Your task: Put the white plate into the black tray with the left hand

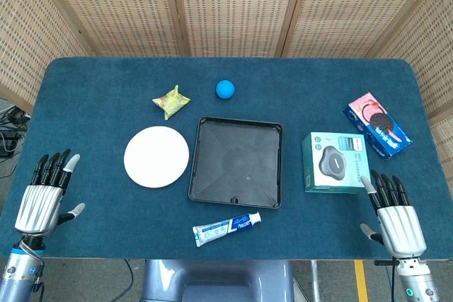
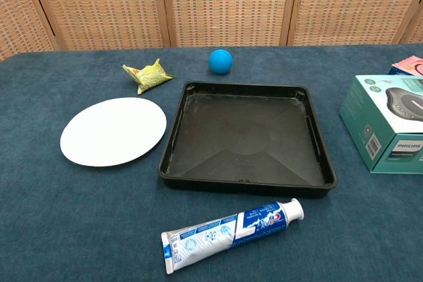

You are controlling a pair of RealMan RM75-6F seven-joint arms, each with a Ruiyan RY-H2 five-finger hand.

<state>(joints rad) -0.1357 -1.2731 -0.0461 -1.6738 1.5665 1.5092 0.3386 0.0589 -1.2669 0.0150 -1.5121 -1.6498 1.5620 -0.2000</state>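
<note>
The table (image 1: 106, 83), covered in dark blue cloth, carries everything here. The black tray (image 1: 236, 162) sits near its middle, square, with its sides roughly parallel to the table edges and nothing inside it. To its right stands a teal box (image 1: 335, 162) printed with a round grey device; in the chest view the word PHILIPS reads on its front face, while the smaller print is too fine to make out. The white plate (image 1: 156, 156) lies flat on the cloth just left of the tray, close to the tray's left wall but apart from it; being round, it has no long axis and points no particular way. A blue and pink biscuit packet (image 1: 377, 124) showing dark sandwich biscuits lies beyond the teal box toward the right edge, its lettering unreadable. A toothpaste tube (image 1: 226, 228) lies in front of the tray, cap toward the right, its blue and white label too small to read. A crumpled yellow-green snack packet (image 1: 170, 100) lies behind the plate, and a blue ball (image 1: 225, 89) behind the tray's far left corner. The left hand (image 1: 45, 196) hangs at the near left edge, well apart from the plate, fingers extended and spread, holding nothing. The right hand (image 1: 395, 218) at the near right edge is likewise spread and empty.
</note>
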